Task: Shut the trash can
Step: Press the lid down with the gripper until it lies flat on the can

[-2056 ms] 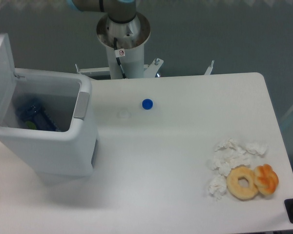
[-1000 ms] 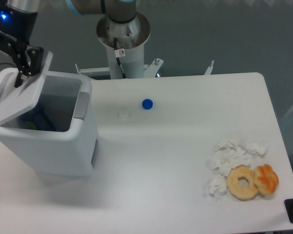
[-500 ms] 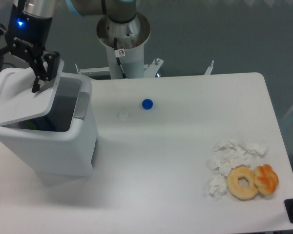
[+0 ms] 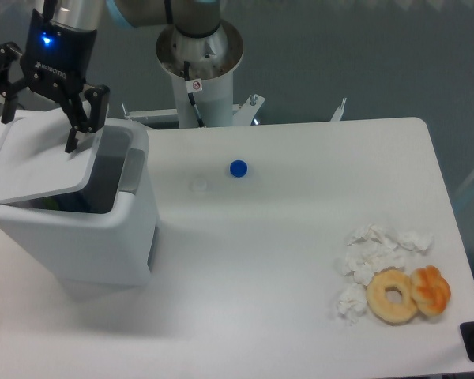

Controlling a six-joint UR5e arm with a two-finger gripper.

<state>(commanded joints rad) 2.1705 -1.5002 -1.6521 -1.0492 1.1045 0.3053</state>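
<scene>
Camera view showed the trash can [image 4: 79, 229] at the surface's left edge, lid [image 4: 39, 162] tilted, part-open. End effector [image 4: 38, 126] had fingers spread apart w/ nothing between, tips on lid near back edge.

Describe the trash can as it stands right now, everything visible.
The trash can is a big white boxy plastic bin with rounded corners at the table's left end. Its flat hinged lid is tilted, mostly lowered, with a dark gap left on the right side. A grey latch tab sits on the right rim. The open gripper is at the lid's top.
</scene>
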